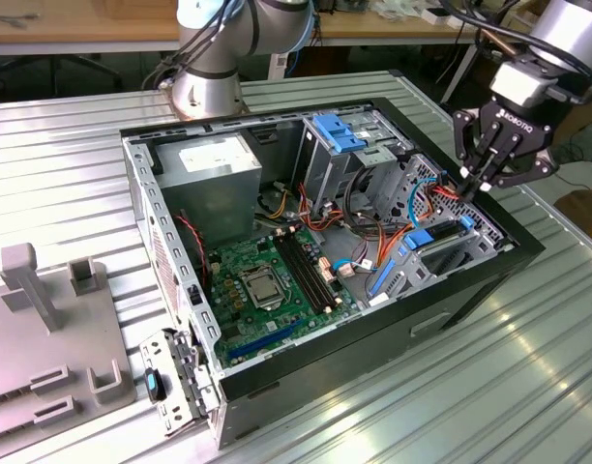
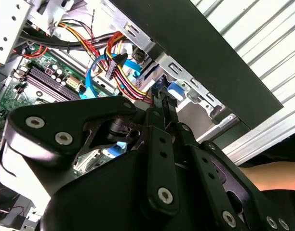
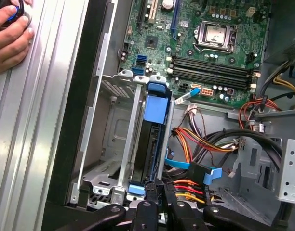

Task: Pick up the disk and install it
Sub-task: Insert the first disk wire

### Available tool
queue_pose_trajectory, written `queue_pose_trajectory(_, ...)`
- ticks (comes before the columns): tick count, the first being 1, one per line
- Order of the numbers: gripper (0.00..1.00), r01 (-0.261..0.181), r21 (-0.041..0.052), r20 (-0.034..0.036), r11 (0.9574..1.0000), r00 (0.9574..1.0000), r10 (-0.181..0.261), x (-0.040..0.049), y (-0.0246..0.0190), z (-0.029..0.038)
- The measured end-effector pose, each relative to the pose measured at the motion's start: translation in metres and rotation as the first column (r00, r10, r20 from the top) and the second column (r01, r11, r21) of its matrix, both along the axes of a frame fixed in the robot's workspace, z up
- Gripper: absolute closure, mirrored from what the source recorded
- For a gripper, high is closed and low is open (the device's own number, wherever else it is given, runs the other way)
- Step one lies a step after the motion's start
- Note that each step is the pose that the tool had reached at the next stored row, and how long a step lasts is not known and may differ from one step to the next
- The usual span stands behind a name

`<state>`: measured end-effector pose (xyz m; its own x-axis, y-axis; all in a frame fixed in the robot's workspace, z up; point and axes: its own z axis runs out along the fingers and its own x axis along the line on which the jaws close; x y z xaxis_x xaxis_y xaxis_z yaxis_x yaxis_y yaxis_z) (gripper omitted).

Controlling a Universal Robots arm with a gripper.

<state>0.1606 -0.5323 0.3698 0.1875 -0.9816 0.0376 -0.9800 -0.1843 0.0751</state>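
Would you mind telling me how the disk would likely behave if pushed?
The disk looks rigid, a flat block in a blue frame, so it probably won't flex. Standing on edge between cage rails, it likely slides rather than tips.

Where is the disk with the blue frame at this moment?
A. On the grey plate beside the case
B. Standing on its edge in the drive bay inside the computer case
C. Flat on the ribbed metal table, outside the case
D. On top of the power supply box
B: in the first wrist view the disk stands on its edge in the metal drive bay inside the computer case, with the gripper at one end of it.
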Motion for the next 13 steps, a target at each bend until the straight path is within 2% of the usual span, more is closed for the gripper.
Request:
queue_pose_trajectory(5, 0.83, 0.027, 0.0001, 0.0, 0.9996, 0.9996, -0.027, -0.0001, -0.001, -0.0029)
queue_pose_trajectory(10, 0.83, 0.077, -0.0001, 0.0001, 0.997, 0.997, -0.077, 0.0, -0.001, -0.007)
queue_pose_trajectory(13, 0.83, 0.089, 0.0, 0.0001, 0.996, 0.996, -0.089, -0.0015, -0.001, -0.008)
